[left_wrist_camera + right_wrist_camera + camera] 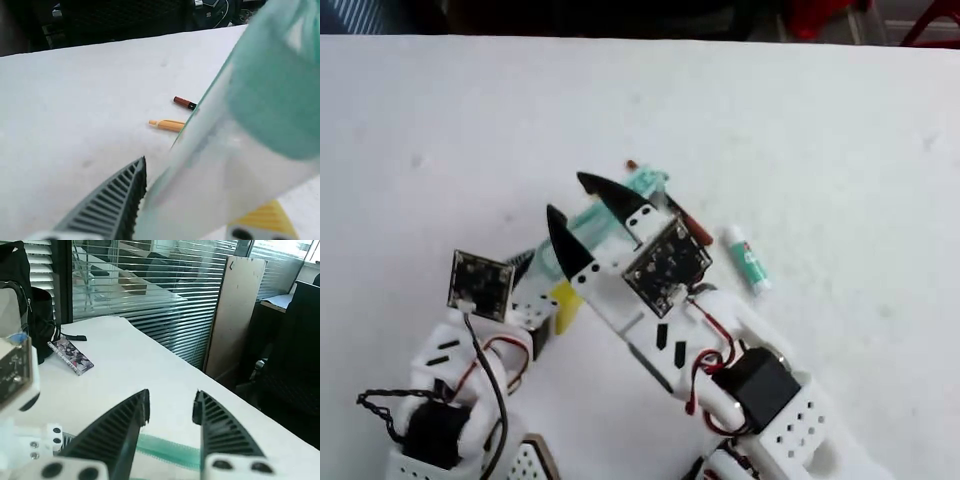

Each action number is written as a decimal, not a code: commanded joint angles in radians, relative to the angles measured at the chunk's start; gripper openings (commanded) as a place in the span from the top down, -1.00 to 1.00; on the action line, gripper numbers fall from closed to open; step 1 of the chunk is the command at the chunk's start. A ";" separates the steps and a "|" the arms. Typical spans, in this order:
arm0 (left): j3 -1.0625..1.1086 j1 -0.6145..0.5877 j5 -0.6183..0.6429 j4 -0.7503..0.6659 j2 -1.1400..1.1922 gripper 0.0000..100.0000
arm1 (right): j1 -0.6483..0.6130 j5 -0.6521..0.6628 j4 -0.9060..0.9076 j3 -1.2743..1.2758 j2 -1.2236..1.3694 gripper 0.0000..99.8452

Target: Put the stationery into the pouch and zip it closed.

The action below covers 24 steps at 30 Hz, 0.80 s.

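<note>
Your left claw [200, 195] has the pouch [645, 183] pinched between its ribbed finger and the yellow jaw, and the clear body with its teal edge is lifted at a slant over the table [470, 130]. Your right claw [171, 400] hangs just above that teal zipper strip, jaws parted a moderate way and gripping nothing. The glue stick [747, 258] lies on the table just beside your right arm, outside the pouch. An orange pen [167, 124] and a short brown piece [184, 102] lie on the table past the pouch's edge, close together but not touching.
</note>
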 commanded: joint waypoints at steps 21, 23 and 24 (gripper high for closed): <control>-0.044 -0.035 0.011 -0.026 0.001 0.46 | 0.131 0.014 0.466 -0.496 0.409 0.97; -0.046 -0.031 0.011 -0.026 0.001 0.46 | 0.130 0.014 0.492 -0.566 0.504 0.97; -0.048 -0.028 0.011 -0.026 0.001 0.46 | 0.127 0.014 0.498 -0.603 0.552 0.97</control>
